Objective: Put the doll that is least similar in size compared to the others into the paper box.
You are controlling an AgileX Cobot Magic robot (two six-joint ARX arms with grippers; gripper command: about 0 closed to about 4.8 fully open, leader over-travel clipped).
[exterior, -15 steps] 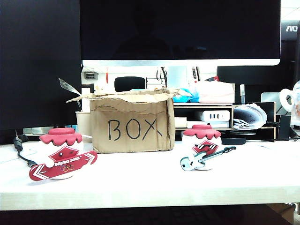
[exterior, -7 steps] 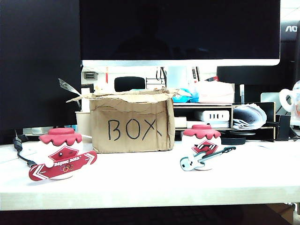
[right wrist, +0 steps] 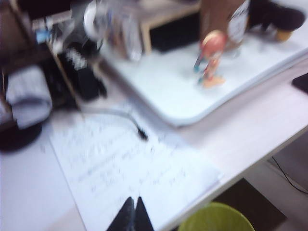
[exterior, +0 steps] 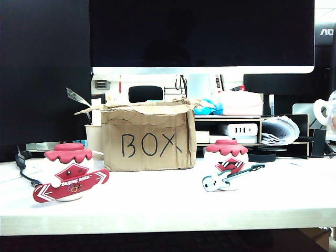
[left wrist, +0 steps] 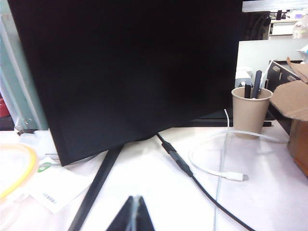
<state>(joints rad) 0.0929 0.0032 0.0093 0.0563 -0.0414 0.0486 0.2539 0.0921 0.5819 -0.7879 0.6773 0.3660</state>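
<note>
The left tool [left wrist: 133, 211] is pinched tight with nothing in it, near a black monitor [left wrist: 130, 72]. The right tool [right wrist: 132, 214] is pinched tight too, over a sheet of paper [right wrist: 130, 178]. The tiny doll can be seen. The paper box [exterior: 147, 137] sits at the table's [exterior: 168, 202] back edge, between the snowboard doll [exterior: 70, 171] and the guitar doll [exterior: 227, 165].

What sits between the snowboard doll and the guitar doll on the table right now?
In the exterior view, the paper box marked BOX stands between the snowboard doll and the guitar doll, set slightly farther back.
</note>
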